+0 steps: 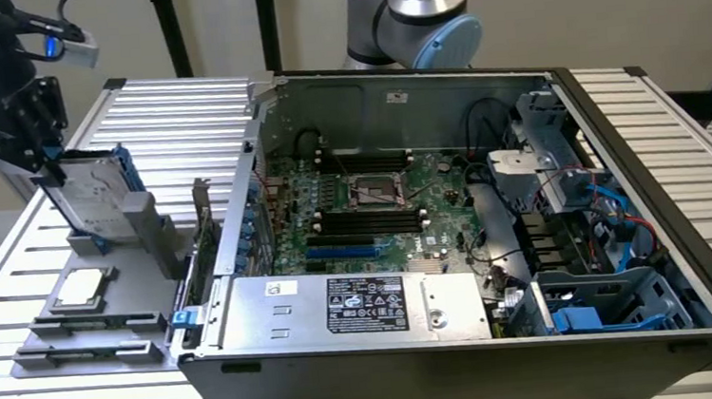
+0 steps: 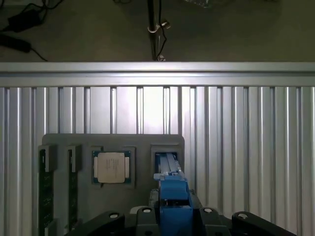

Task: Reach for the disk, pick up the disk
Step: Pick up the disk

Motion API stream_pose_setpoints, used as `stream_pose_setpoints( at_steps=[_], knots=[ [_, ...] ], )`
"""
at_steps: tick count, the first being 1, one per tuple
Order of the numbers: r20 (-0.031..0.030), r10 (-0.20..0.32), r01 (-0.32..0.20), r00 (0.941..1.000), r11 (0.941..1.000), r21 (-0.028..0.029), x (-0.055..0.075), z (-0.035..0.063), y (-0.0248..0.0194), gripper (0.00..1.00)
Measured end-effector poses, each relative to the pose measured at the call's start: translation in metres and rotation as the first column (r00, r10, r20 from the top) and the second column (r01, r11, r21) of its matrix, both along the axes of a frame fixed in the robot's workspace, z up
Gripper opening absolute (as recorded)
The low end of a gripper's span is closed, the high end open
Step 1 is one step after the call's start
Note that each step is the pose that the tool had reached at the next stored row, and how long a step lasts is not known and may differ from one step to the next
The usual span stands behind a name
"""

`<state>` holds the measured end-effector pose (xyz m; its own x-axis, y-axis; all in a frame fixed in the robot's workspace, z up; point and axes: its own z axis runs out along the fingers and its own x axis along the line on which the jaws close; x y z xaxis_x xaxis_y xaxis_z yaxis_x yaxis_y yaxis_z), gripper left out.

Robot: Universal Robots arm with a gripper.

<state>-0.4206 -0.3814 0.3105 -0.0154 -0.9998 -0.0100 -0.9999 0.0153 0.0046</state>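
At the exterior view's left, the gripper point(image 1: 37, 160) has its jaws clenched on the upper end of the disk point(image 1: 92, 196). The disk stands on end, its long axis steep and its top leaning to the left. Its lower end meets the grey holder point(image 1: 92, 327) on the slatted counter point(image 1: 0, 285); I cannot tell if it touches. The processor chip point(image 1: 84, 288) lies just beside it, and free counter is behind. To the right, the open computer case point(image 1: 470, 352) stands close. In the wrist view, the disk point(image 2: 173, 196) is seen edge-on above an open slot point(image 2: 167, 158).
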Motion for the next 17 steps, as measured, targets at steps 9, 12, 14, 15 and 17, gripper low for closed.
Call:
stream_pose_setpoints(
  at_steps=[9, 12, 14, 15, 17],
  knots=[
    [-0.0002, 0.000, 0.000, 1.0000, 1.0000, 0.0001, 0.003, 0.0409, -0.0001, 0.33],
    [-0.0002, 0.000, 0.000, 1.0000, 1.0000, 0.0000, 0.005, 0.0547, -0.0002, 0.33],
    [-0.0001, 0.000, 0.000, 1.0000, 1.0000, 0.0001, 0.008, 0.0638, -0.0004, 0.33],
    [-0.0002, 0.000, 0.000, 1.0000, 1.0000, 0.0000, 0.009, 0.0683, -0.0006, 0.33],
    [-0.0001, 0.001, -0.001, 1.0000, 1.0000, 0.0001, 0.014, 0.0774, -0.0010, 0.33]
  ],
)
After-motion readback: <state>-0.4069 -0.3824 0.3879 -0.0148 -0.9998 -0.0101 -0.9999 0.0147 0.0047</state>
